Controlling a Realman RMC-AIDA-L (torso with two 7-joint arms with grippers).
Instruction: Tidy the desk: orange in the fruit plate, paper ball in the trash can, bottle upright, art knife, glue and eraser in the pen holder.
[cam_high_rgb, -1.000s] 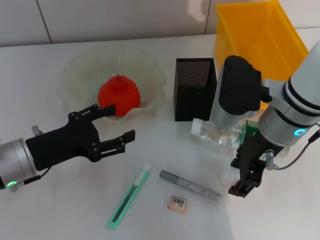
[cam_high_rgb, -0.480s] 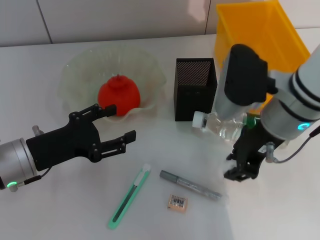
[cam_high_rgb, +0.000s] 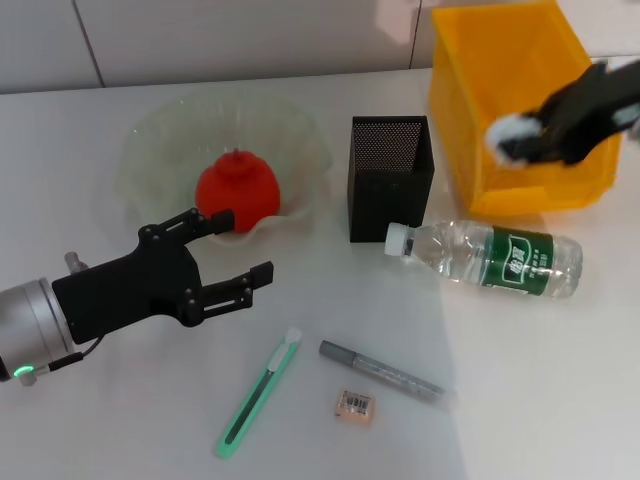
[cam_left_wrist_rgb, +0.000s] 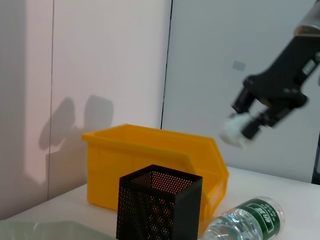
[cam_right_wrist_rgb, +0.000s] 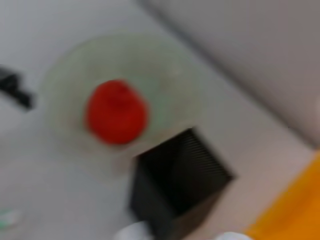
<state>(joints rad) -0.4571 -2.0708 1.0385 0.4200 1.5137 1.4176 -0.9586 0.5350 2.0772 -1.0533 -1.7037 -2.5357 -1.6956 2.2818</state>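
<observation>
Small crumpled white paper ball (cam_high_rgb: 513, 133) up in the air over the large bright yellow-orange plastic trash can (cam_high_rgb: 478, 95), pinched in the black right gripper (cam_high_rgb: 522, 137), fingers clamped on the wad; seen from left wrist cam too (cam_left_wrist_rgb: 234, 133), above the bin's (cam_left_wrist_rgb: 150, 160) rim, not touching it.

Clear plastic bottle w/ green label and white cap (cam_high_rgb: 485, 255) lying on its side just in front of the bin; long axis roughly left-right, cap twd the square black metal-mesh pen holder (cam_high_rgb: 390, 177), base twd the robot's right; cap close to the holder's front corner.

Round red-orange orange (cam_high_rgb: 236, 192) sitting in the wide pale-green ruffled glass fruit plate (cam_high_rgb: 160, 140), stem nub up; plate left of the holder, apart from it.

Black left gripper (cam_high_rgb: 232, 250) low over the white table (cam_high_rgb: 100, 420), just in front of the plate, fingers spread wide, nothing between them.

Nearer the robot, on the table: green-and-white art knife (cam_high_rgb: 260, 391), long axis diagonal, white tip twd the bottle; grey glue pen (cam_high_rgb: 381, 371) lying slantwise beside it, not touching; small tan-peach eraser w/ barcode sticker (cam_high_rgb: 356, 405) flat just below the pen.
</observation>
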